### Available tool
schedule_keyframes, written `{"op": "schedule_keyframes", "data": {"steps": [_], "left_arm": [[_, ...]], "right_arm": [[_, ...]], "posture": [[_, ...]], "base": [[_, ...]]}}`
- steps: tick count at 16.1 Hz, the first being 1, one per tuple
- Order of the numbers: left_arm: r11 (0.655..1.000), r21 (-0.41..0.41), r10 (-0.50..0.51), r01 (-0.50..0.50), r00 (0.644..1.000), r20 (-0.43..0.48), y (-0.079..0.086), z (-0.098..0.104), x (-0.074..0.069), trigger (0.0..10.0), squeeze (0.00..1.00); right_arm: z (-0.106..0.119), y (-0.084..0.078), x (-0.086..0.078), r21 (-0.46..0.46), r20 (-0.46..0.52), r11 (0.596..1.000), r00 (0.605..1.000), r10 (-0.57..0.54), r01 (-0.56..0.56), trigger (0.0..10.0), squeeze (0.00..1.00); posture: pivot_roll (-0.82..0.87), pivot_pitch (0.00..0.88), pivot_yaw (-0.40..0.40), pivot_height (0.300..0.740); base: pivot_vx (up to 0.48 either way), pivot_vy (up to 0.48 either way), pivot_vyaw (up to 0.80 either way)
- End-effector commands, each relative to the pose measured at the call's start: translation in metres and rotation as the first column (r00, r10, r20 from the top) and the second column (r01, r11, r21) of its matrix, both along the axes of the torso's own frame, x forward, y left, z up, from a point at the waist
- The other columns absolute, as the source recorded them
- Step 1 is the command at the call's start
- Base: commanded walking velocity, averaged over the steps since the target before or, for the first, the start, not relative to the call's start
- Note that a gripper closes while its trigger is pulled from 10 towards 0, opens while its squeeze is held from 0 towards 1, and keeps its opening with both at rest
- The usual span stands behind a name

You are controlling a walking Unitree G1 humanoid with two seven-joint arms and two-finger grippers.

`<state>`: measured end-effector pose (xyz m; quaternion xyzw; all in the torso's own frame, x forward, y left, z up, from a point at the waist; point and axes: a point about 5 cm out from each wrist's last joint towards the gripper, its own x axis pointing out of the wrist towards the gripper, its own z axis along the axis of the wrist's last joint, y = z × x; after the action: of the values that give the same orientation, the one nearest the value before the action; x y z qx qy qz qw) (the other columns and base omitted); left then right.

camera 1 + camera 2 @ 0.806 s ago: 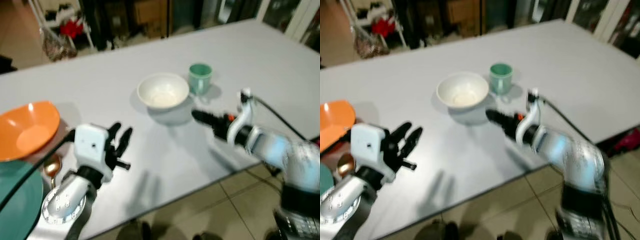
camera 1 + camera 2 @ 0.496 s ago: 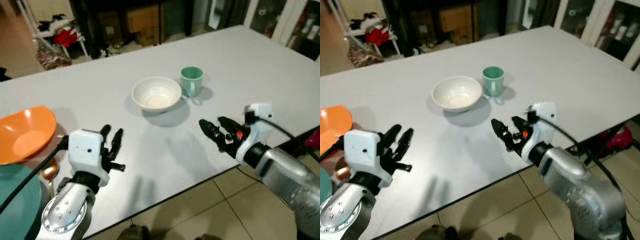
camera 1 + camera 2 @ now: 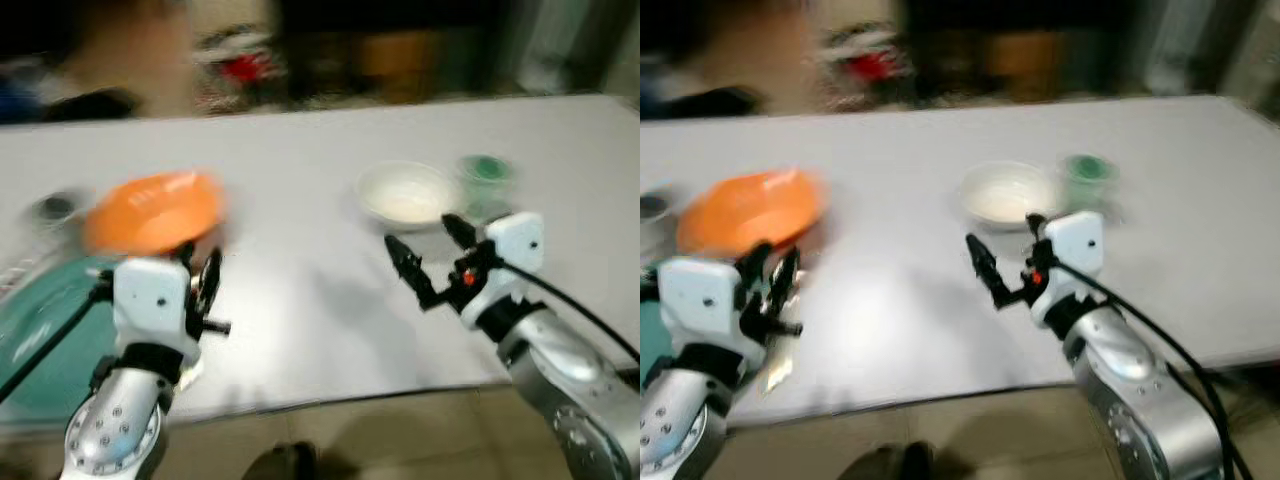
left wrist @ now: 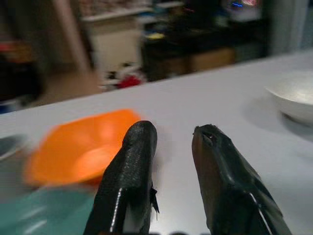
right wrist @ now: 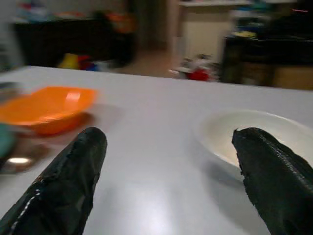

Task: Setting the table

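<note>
The head views are blurred. On the grey table (image 3: 300, 150) an orange bowl (image 3: 150, 210) sits at the left, with a teal plate (image 3: 40, 340) in front of it near the table's edge. A white bowl (image 3: 405, 192) and a green cup (image 3: 485, 172) stand at the right. My left gripper (image 3: 200, 285) hovers just right of the plate, open with a narrow gap (image 4: 174, 131), facing the orange bowl (image 4: 78, 147). My right gripper (image 3: 425, 255) is open wide (image 5: 171, 137), well above the table just in front of the white bowl (image 5: 220, 129). Both hold nothing.
A shiny spoon (image 5: 17, 160) lies by the plate, near my left arm. A dark blurred object (image 3: 55, 205) sits left of the orange bowl. Cluttered furniture stands beyond the far side of the table. Tiled floor lies below the near edge.
The camera has swung left, so the whole picture shifted right and blurred; more of the orange bowl and the teal plate shows. Both grippers stay open and empty over the table.
</note>
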<state>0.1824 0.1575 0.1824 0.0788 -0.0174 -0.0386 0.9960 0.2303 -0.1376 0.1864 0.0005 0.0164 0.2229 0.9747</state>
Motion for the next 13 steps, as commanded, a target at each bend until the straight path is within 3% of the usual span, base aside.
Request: {"op": "schedule_keyframes", "data": {"steps": [1,6,13], "left_arm": [[1.0,0.016,-0.004,0.004,1.0,0.013,0.0,0.004,0.001,10.0,0.0],[1.0,0.021,0.003,-0.003,1.0,0.015,0.0,0.007,-0.001,10.0,0.0],[0.999,0.037,0.03,-0.029,0.999,-0.027,0.006,-0.001,-0.003,10.0,0.0]], "right_arm": [[0.002,0.002,0.0,0.009,0.028,1.0,1.0,0.001,-0.002,10.0,1.0],[-0.005,0.01,-0.008,0.066,0.009,0.995,0.997,0.076,-0.077,10.0,1.0],[-0.013,0.007,-0.007,0.119,-0.026,0.991,0.998,0.061,-0.057,10.0,1.0]], "posture": [[-0.06,0.005,0.077,0.74],[-0.05,0.008,0.077,0.74],[-0.05,0.013,0.073,0.74]], "base": [[0.0,0.0,0.8],[0.0,0.0,0.8],[0.0,0.0,0.8]]}}
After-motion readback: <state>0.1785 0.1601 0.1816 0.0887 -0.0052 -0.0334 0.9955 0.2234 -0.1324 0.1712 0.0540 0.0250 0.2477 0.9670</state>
